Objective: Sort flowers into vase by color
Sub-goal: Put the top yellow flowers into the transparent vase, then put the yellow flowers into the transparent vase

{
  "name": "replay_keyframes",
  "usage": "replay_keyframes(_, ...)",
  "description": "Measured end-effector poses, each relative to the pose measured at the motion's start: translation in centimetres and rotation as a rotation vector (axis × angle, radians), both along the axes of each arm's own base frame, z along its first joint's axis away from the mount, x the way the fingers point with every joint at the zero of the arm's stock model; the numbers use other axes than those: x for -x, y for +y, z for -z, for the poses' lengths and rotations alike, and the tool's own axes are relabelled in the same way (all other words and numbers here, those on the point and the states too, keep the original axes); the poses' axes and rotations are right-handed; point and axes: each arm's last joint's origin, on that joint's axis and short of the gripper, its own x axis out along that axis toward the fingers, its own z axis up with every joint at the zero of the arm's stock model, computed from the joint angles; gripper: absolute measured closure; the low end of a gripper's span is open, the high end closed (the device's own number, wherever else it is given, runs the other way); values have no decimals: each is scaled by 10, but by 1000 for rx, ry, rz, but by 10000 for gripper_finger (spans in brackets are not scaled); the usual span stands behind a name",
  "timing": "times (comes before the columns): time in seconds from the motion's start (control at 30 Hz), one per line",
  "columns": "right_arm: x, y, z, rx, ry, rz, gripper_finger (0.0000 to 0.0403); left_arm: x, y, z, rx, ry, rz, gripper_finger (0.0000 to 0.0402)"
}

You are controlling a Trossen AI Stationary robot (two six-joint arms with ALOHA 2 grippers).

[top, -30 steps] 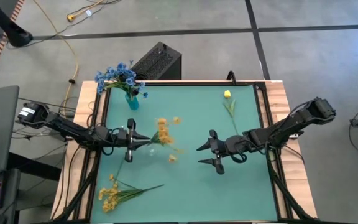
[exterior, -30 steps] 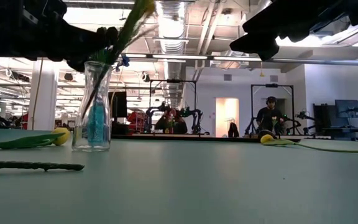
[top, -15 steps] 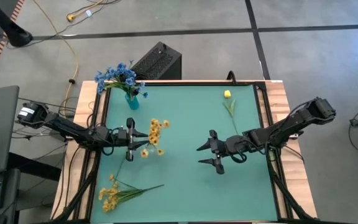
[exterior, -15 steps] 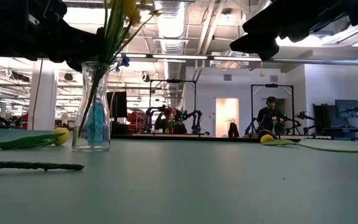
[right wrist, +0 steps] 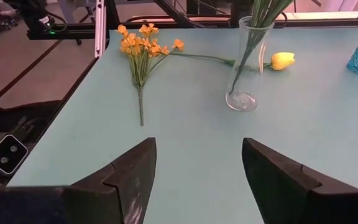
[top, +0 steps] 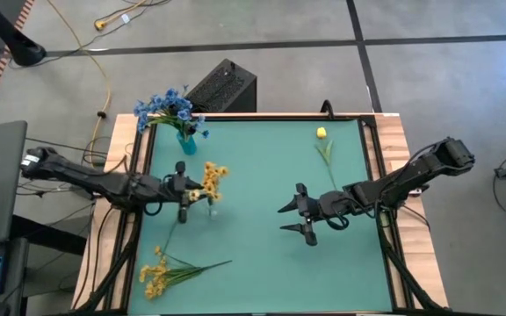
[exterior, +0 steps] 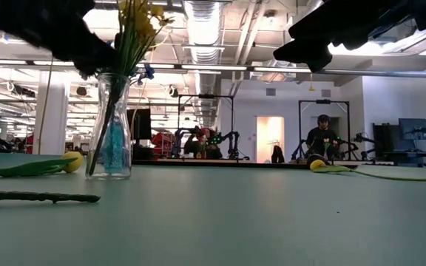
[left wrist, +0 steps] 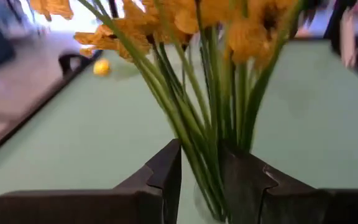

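Left claw [left wrist: 219, 186] loosely around yellow spray [top: 209, 178] stalks in clear vase [exterior: 109, 125]; could tip vase withdrawing; right claw [top: 299, 215] apart, idle.

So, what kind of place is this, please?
Probably a robotics lab in a large open workshop hall: exposed ceiling ducts, another robot rig in the background, a person seated at a workstation, and cables across the concrete floor.

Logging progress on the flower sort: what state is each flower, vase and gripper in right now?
Yellow spray: upright in clear vase, stems between left gripper's fingers.
Left gripper: partly open.
Right gripper: open, empty, above the table.
Blue flowers: standing in blue vase.
Second yellow spray: lying flat.
Yellow bud stem: lying flat.
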Motion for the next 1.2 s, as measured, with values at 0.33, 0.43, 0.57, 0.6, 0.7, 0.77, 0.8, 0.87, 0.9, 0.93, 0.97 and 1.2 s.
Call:
replay_keyframes(0.33, 0, 0, 0, -7, 0, 2, 139, 2, -2, -58, 161, 368, -45, 307)
replay_keyframes(0.43, 0, 0, 0, -25, 0, 8, 139, 1, -2, -71, 219, 459, -80, 307)
replay_keyframes(0.57, 0, 1, -1, -35, -4, 9, 139, -9, -12, -77, 337, 528, -35, 307)
replay_keyframes(0.6, 0, 1, -1, -45, -4, 13, 139, -12, -16, -76, 371, 551, -10, 307)
replay_keyframes(0.7, 0, 2, -1, -80, -3, 21, 139, -19, -30, -67, 481, 640, 31, 307)
replay_keyframes(0.77, 1, 5, -1, -87, -1, 15, 139, -23, -42, -60, 538, 707, 36, 307)
replay_keyframes(0.8, 2, 6, -1, -88, -1, 8, 139, -25, -48, -56, 558, 737, 37, 307)
replay_keyframes(0.87, 3, 11, -2, -90, -2, -9, 139, -27, -61, -49, 585, 788, 36, 307)
replay_keyframes(0.9, 4, 13, -2, -91, -3, -17, 139, -29, -67, -45, 592, 809, 35, 307)
replay_keyframes(0.93, 5, 15, -2, -97, -4, -25, 139, -30, -74, -41, 593, 828, 36, 307)
replay_keyframes(0.97, 5, 18, -3, -105, -10, -32, 139, -30, -80, -38, 590, 845, 37, 307)
replay_keyframes(1.2, 12, 38, -9, -135, -64, -113, 139, -40, -129, -12, 540, 856, 122, 307)
